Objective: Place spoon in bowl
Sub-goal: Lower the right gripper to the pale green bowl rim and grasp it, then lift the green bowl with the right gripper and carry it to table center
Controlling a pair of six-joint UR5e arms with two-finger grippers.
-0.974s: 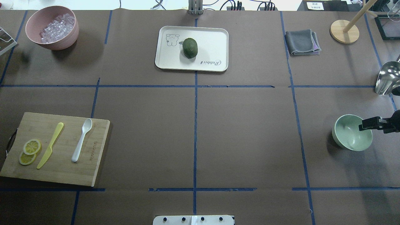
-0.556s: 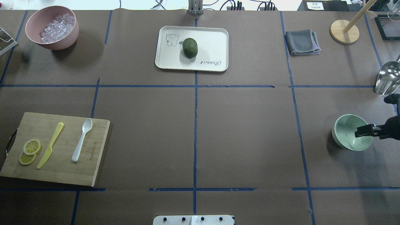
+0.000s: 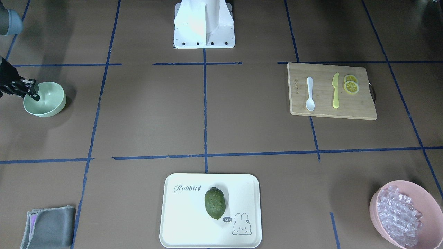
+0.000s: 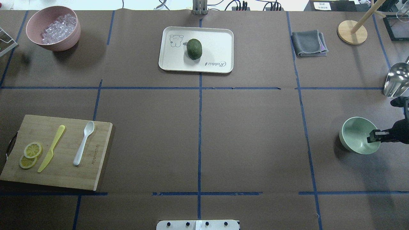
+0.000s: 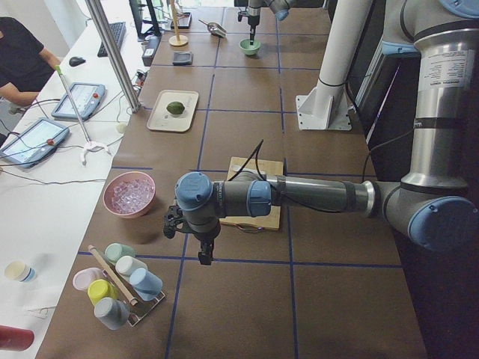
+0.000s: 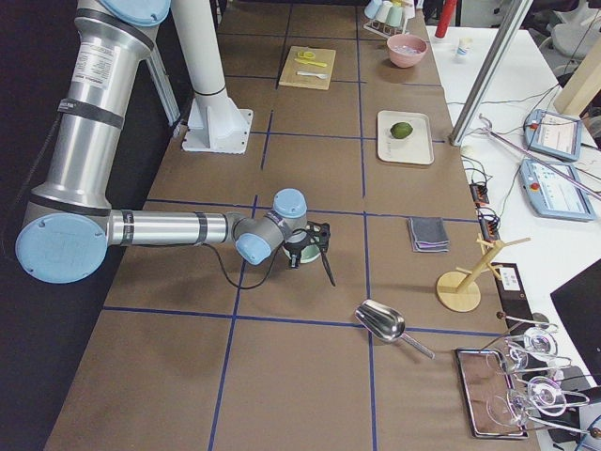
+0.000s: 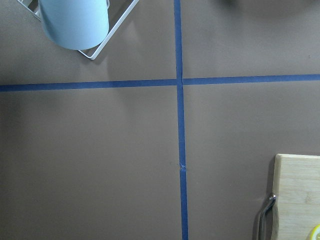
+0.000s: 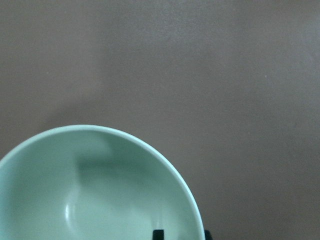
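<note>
Right wrist-mounted view shows two dark fingers of the right gripper at its bottom edge. One finger is inside the bowl and the other is just outside the rim, so the rim stands between them. A strip of the green inner wall shows between the inner finger and the rim, so the jaws are parted and not clamped on the bowl. Whether the outer finger touches the wall, I cannot tell. The fingers point down at the side of the bowl that is toward the table's end.

The bowl stands upright on the brown table, on the robot's right side. A metal scoop lies near it, farther from the robot.

The spoon is well apart from the bowl, on the robot's left side. It lies flat on the cutting board with its head pointing away from the robot. A yellow knife lies just beside it, almost parallel, and two overlapping lemon slices lie on the other side of the knife.

The left gripper shows only in the exterior left view. It hangs with its fingers down over the table, near the end of the cutting board, between the pink bowl and a rack of cups. If its fingers are apart or together I cannot tell
</note>
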